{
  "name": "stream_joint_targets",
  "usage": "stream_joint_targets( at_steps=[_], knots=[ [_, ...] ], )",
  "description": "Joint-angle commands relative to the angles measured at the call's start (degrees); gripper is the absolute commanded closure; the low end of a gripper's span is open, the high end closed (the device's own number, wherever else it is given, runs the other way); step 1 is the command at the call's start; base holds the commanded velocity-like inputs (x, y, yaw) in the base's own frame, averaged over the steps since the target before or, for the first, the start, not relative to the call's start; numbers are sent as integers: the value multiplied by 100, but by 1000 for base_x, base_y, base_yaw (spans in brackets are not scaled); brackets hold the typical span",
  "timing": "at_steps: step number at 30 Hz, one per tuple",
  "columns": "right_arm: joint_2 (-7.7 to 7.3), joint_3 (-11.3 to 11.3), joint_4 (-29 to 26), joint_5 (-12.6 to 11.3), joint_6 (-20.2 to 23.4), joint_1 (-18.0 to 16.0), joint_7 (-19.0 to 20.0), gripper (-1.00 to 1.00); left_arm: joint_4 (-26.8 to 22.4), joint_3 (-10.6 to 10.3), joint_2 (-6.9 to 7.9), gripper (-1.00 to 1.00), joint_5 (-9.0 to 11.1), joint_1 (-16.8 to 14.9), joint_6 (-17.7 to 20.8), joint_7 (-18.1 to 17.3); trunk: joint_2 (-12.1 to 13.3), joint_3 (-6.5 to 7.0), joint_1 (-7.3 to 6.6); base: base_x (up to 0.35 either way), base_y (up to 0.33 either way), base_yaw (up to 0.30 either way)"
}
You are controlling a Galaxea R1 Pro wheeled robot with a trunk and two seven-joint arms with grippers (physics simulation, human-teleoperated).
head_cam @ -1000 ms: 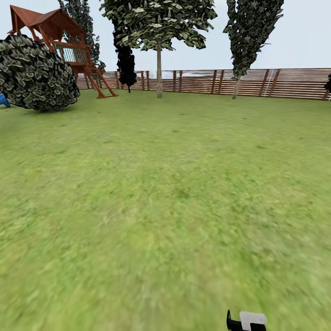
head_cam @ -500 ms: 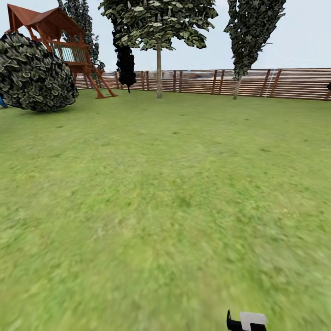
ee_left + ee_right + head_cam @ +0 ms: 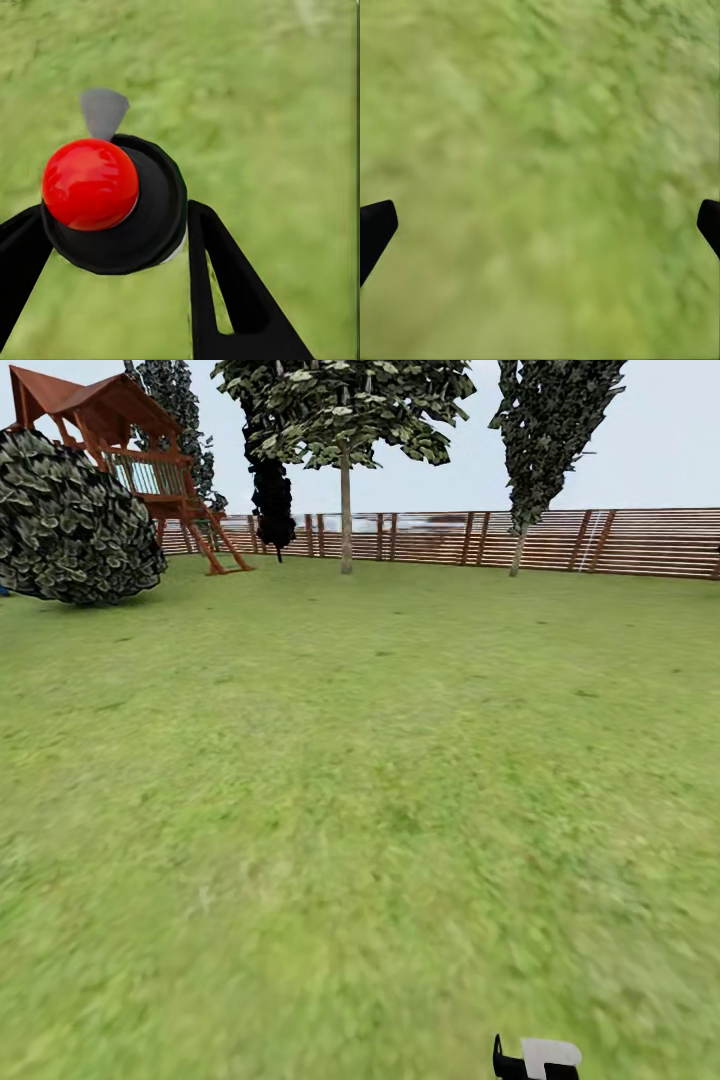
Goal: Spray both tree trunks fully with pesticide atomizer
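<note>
Two grippers: left gripper [image 3: 112, 240] pinches the pesticide atomizer [image 3: 112, 202] — red top up; right gripper [image 3: 540, 225] spread, empty over grass [image 3: 360, 810]. Trees [image 3: 345, 420] far off by the fence [image 3: 600, 540] — drive close before spraying the trunk [image 3: 346, 520].

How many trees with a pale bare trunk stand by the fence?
2: one tree near the middle, another tree right of it. More may be hidden behind the bush.

The left gripper [image 3: 112, 247] clamps the atomizer [image 3: 120, 206], red top toward the camera, above blurry grass [image 3: 262, 112].
</note>
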Motion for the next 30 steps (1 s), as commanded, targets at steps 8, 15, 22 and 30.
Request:
stream_joint_targets(
  at_steps=[8, 15, 22, 30],
  knots=[
    [0, 0, 0, 0, 1, 1, 0, -100, -1, 2, 0, 100, 1, 0, -1, 1, 0, 0, 0, 337, 0, 0],
    [0, 0, 0, 0, -1, -1, 0, -100, -1, 2, 0, 100, 1, 1, -1, 1, 0, 0, 0, 337, 0, 0],
    [0, 0, 0, 0, 1, 0, 0, -100, -1, 2, 0, 100, 1, 0, -1, 1, 0, 0, 0, 337, 0, 0],
    [0, 0, -2, 0, 0, 1, 0, -100, -1, 2, 0, 100, 1, 0, 5, 1, 0, 0, 0, 337, 0, 0]
  ],
)
